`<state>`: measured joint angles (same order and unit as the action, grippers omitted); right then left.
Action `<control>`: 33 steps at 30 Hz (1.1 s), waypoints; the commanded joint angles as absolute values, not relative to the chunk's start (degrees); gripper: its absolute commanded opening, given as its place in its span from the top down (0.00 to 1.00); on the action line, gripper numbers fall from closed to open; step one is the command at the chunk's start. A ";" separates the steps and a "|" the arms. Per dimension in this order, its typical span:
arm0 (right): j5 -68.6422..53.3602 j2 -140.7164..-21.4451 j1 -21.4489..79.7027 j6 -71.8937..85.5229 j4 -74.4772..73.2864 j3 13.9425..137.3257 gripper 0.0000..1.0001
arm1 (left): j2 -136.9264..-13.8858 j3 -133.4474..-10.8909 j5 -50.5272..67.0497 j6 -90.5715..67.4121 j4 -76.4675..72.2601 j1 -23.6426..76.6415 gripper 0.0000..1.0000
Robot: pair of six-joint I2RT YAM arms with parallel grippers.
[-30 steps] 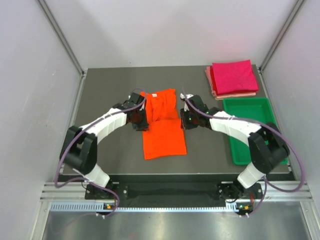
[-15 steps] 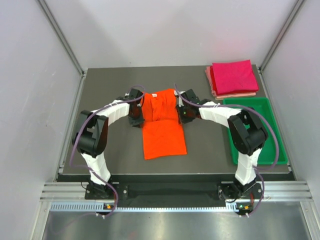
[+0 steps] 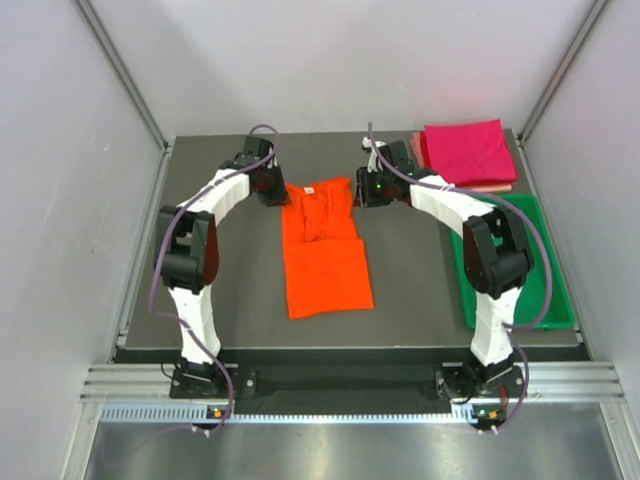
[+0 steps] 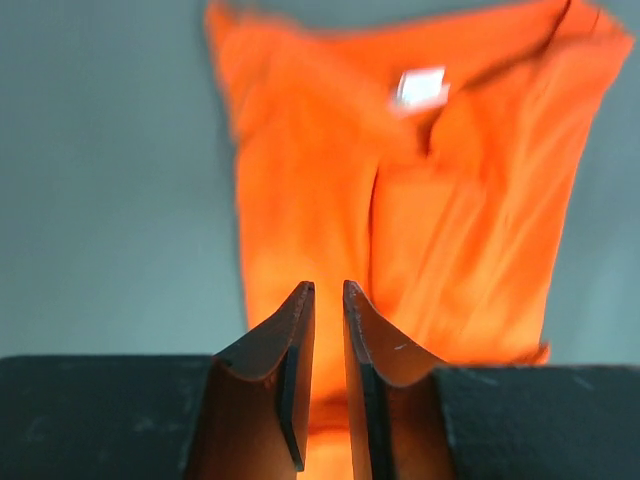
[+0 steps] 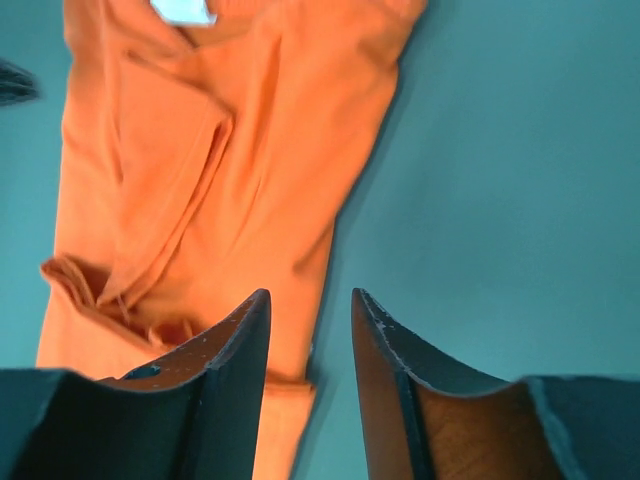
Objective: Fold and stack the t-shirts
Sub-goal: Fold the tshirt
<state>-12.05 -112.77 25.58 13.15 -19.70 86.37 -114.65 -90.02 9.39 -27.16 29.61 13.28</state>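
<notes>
The bright orange t-shirt (image 3: 322, 245) lies flat mid-table, folded into a narrow strip with its collar at the far end. It fills only part of both wrist views (image 4: 440, 200) (image 5: 200, 150). My left gripper (image 3: 272, 190) (image 4: 327, 288) hovers over the shirt's far left part. Its jaws stand a narrow gap apart with nothing between them. My right gripper (image 3: 365, 190) (image 5: 310, 293) hovers over the shirt's right edge, open and empty. The magenta shirt (image 3: 465, 152) lies folded on the pale pink one (image 3: 470, 189) at the far right corner.
A green plastic tray (image 3: 520, 215) sits on the right side of the table, just in front of the folded stack. The right arm reaches across its near left part. Grey walls close in the table on the left, back and right.
Both grippers have moved away from the shirt's middle sides toward its far end. The orange shirt has stayed flat on the table.
</notes>
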 commanded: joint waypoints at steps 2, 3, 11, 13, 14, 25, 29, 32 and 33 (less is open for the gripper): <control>-15.91 -117.76 24.26 14.85 -17.76 92.80 0.60 | -122.07 -97.89 12.22 -25.05 28.83 13.10 0.78; -15.73 -119.69 23.91 15.20 -17.14 94.03 0.61 | -123.91 -98.87 11.78 -24.79 29.00 13.01 0.78; -18.72 -129.19 22.85 17.40 -11.87 103.44 0.63 | -131.48 -105.73 6.86 -23.64 30.15 12.13 0.78; -18.37 -132.35 22.76 18.36 -11.95 106.85 0.62 | -133.50 -106.87 6.07 -23.12 29.97 11.78 0.78; -17.76 -133.49 22.50 18.72 -12.04 107.92 0.62 | -134.81 -107.83 5.72 -22.77 29.62 11.60 0.78; -13.81 -144.05 20.22 22.06 -10.37 120.40 0.69 | -145.89 -124.95 5.36 -20.74 31.90 10.28 0.76; -14.06 -146.16 19.25 22.50 -10.28 123.22 0.69 | -150.19 -130.77 6.32 -20.30 32.25 9.76 0.75; -17.74 -146.34 18.64 21.36 -11.50 124.10 0.66 | -148.64 -132.01 7.29 -20.57 32.87 9.14 0.74; -18.10 -145.64 18.55 20.66 -12.38 124.71 0.65 | -147.49 -131.84 7.03 -20.57 32.87 8.97 0.73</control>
